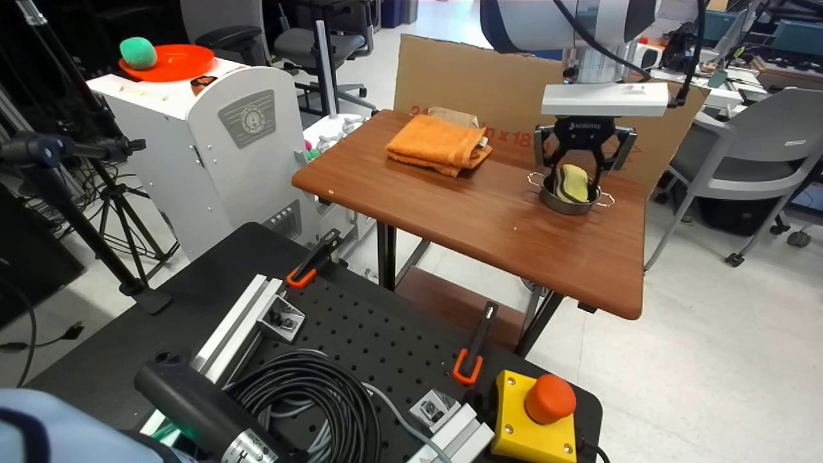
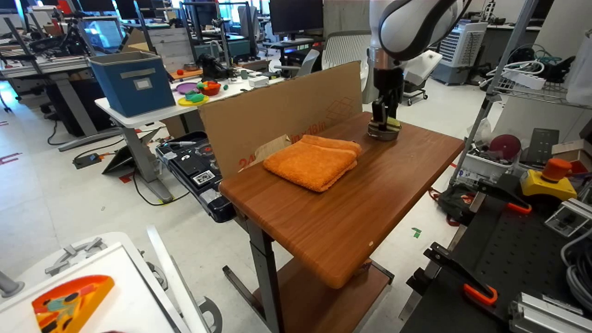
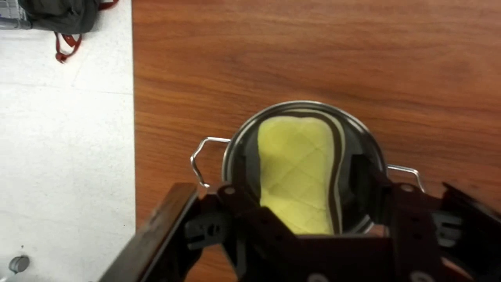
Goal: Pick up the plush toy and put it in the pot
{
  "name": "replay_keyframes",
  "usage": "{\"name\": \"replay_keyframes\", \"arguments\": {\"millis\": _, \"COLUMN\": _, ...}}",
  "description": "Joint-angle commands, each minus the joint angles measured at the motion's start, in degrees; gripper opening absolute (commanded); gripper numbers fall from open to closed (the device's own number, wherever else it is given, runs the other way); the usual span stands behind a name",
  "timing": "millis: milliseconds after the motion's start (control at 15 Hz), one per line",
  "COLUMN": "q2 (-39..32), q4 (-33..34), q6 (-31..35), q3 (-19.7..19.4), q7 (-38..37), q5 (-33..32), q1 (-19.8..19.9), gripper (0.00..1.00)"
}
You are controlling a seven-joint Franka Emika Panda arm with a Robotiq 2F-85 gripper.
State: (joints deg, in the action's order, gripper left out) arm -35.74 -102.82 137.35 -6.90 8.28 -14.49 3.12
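Note:
The plush toy (image 3: 297, 164) is pale yellow-green and quilted, with a brown-and-cream striped edge. It lies inside the round silver pot (image 3: 305, 103), standing a little above the rim in an exterior view (image 1: 575, 180). The pot sits on the table in both exterior views (image 1: 566, 206) (image 2: 383, 135), its wire handles at its sides. My gripper (image 3: 299, 172) is open, with its fingers reaching down into the pot on either side of the toy. Gaps show between both fingers and the toy in the wrist view. The toy's near end is hidden behind the gripper body.
A folded orange cloth (image 1: 437, 143) lies on the brown wooden table (image 1: 488, 218), apart from the pot. A cardboard sheet (image 1: 463, 77) stands along the table's back edge behind the pot. The table's edge (image 3: 134, 117) is close to the pot in the wrist view.

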Motion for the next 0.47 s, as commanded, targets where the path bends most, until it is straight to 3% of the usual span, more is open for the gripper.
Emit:
{"name": "replay_keyframes", "arguments": {"millis": 0, "q2": 9.1, "q4": -7.8, "q6": -3.0, "q3": -2.8, "q7": -3.7, "q5": -5.1, "q1": -2.5, "gripper": 0.98}}
{"name": "replay_keyframes", "arguments": {"millis": 133, "q2": 13.5, "q4": -11.3, "q6": -7.9, "q3": -3.4, "q7": -7.0, "q5": -5.3, "q1": -2.5, "gripper": 1.0}}
{"name": "replay_keyframes", "arguments": {"millis": 200, "q2": 7.6, "q4": -5.7, "q6": -5.2, "q3": -1.4, "q7": -4.0, "q5": -4.0, "q1": -0.8, "gripper": 0.97}}
{"name": "replay_keyframes", "arguments": {"millis": 400, "q2": 12.3, "q4": -9.6, "q6": -7.6, "q3": -1.8, "q7": -5.7, "q5": -4.5, "q1": -0.7, "gripper": 1.0}}
